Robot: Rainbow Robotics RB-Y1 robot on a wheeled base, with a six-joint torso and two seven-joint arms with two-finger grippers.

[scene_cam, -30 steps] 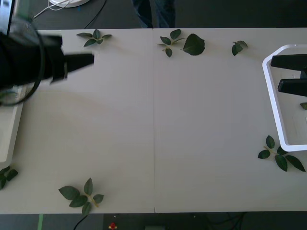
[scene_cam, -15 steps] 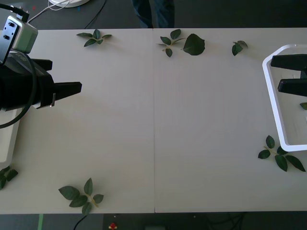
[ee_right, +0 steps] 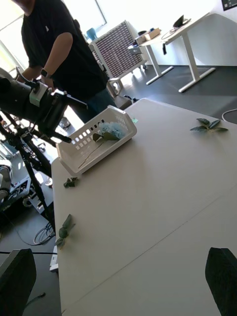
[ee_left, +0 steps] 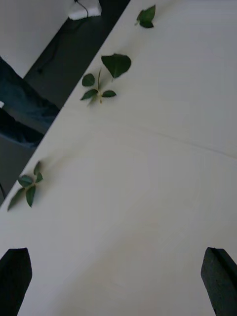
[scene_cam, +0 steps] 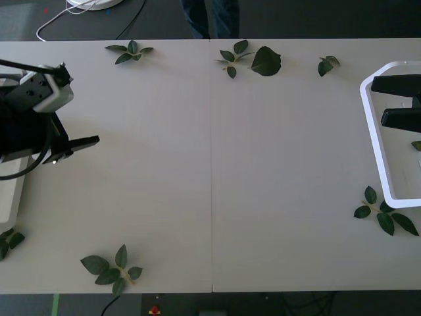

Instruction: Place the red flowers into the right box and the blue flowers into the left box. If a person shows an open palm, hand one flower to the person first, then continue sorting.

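Note:
The blue flowers (ee_right: 110, 130) lie in the left box (ee_right: 84, 148), a white slotted basket at the table's left end; its rim (scene_cam: 14, 192) shows under my left arm. My left gripper (scene_cam: 84, 141) hangs beside that box, over the table, and its black fingers (ee_left: 15, 276) stand wide apart at the corners, open and holding nothing. Open too, my right gripper (scene_cam: 389, 101) rests over the right box (scene_cam: 372, 129), a white-rimmed box at the table's right end, with nothing between its fingers (ee_right: 222, 276). The red flowers are out of view.
Loose green leaf sprigs lie around the table's rim: at the back (scene_cam: 129, 52), (scene_cam: 252, 58), (scene_cam: 327, 64), at the front left (scene_cam: 112, 268) and beside the right box (scene_cam: 385, 214). The wide middle of the white table (scene_cam: 210, 171) is bare.
My left arm has swung from the back-left of the table toward the front and drawn leftward. The right arm has not moved.

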